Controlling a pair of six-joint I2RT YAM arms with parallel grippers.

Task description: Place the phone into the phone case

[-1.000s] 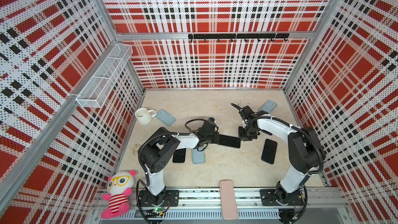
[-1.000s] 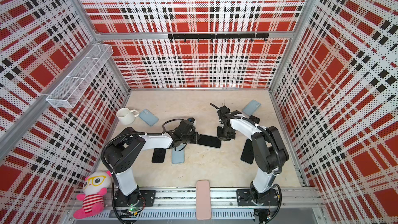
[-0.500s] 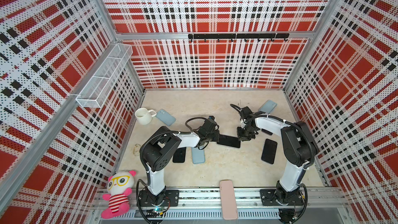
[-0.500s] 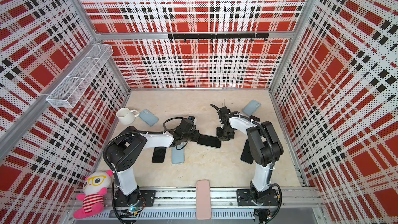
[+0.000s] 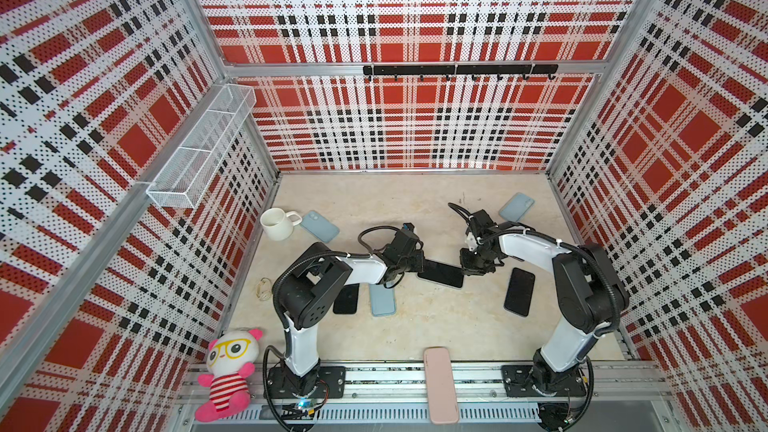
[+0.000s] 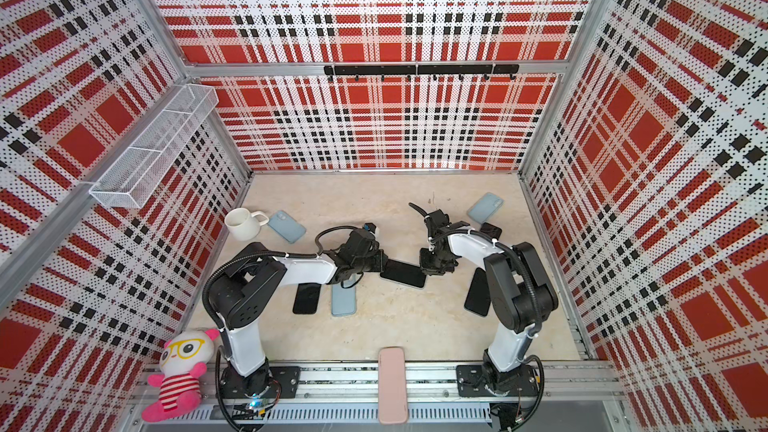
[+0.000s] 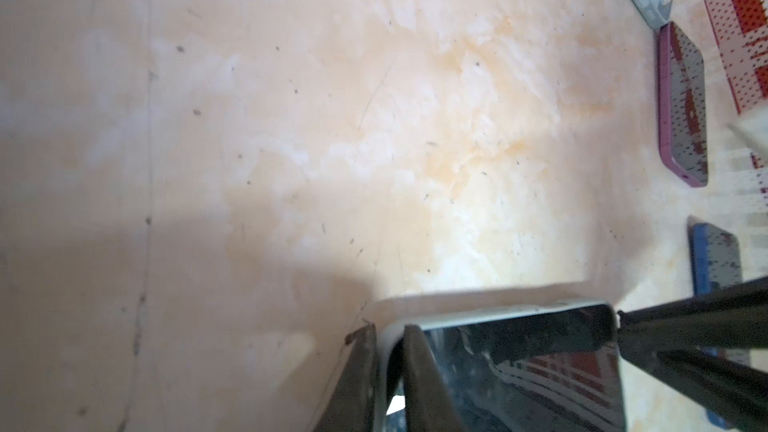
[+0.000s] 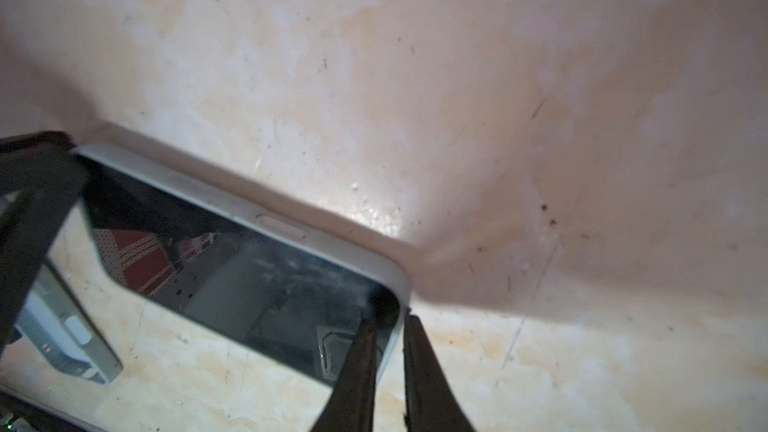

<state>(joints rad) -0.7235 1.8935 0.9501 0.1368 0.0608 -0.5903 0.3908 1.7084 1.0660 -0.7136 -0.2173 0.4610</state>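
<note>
- Where the two claws face each other, the phone (image 5: 441, 273) is stretched between them, its dark screen turned up.
- A pale grey phone case (image 8: 232, 207) is seen wrapped round the screen's edge along every side that shows — the end under the opposite claw is hidden in each wrist view.
- The left claw (image 7: 388, 330) is clenched on the case's rim: one finger is laid on the glass, and the other is pressed against the outside wall.
- The right claw (image 8: 390, 320) is still part open at the rim at the opposite end, close to a corner.
- Whether the phone is rested on the tabletop (image 5: 415, 334) or raised off it cannot be told.
- A pale blue case (image 5: 382, 299) and a black handset (image 5: 345, 299) are laid on the near side of the left claw, partly under its forearm.
- A second black handset (image 5: 519, 292) is laid to the right of the right claw — near that arm's elbow.
</note>
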